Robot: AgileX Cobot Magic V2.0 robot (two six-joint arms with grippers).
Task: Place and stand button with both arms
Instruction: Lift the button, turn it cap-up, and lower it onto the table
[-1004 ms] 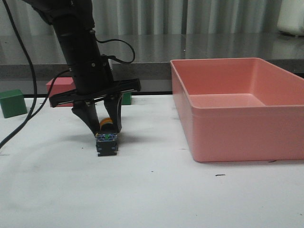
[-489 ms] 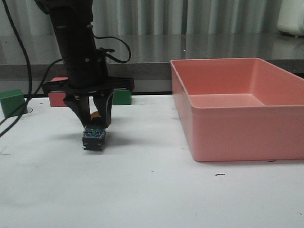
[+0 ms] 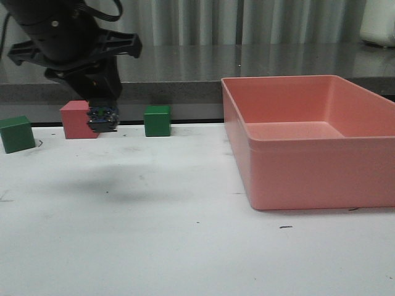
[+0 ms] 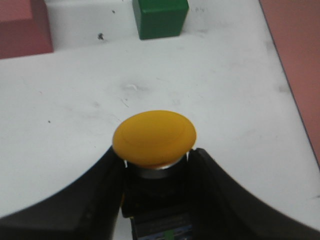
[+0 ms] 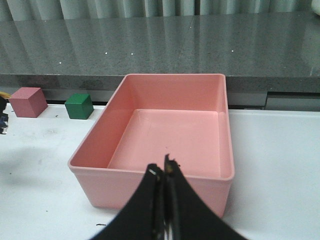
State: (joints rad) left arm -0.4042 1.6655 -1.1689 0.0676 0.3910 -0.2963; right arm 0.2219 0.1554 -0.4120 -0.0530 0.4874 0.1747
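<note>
My left gripper (image 3: 102,114) is shut on the button (image 3: 102,119) and holds it in the air above the table at the back left. In the left wrist view the button's yellow-orange cap (image 4: 154,137) points toward the camera, and its black neck and base sit between my two black fingers (image 4: 95,200). My right gripper (image 5: 163,172) is shut and empty, hovering in front of the pink bin (image 5: 170,127). It does not show in the front view.
A large pink bin (image 3: 308,139) stands on the right of the white table. At the back left stand a red cube (image 3: 77,120), a green cube (image 3: 157,120) and another green cube (image 3: 16,133). A grey counter runs behind the table.
My left gripper has lifted the button off the table and carried it up and to the left. The right-hand green cube behind it is now uncovered.
</note>
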